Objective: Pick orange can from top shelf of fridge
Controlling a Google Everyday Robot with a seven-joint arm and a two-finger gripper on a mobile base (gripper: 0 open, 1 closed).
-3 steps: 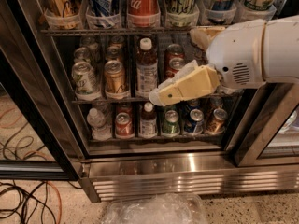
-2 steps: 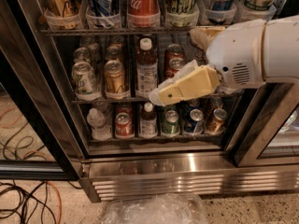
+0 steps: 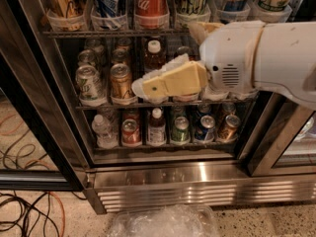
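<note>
1. Tall orange-gold drink can [image 3: 63, 0]: upper left of frame, upright in translucent cup holder [image 3: 66, 21] on grey wire top shelf [image 3: 113, 33].
2. Cream-yellow tool [image 3: 146, 86]: frame centre, before middle rack [image 3: 123, 104], well apart from can; fully open and holding nothing.

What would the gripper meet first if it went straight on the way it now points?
Probably the copper can on the middle shelf, just left of the gripper. Depth is unclear, so it may pass in front. The orange can sits higher.
</note>
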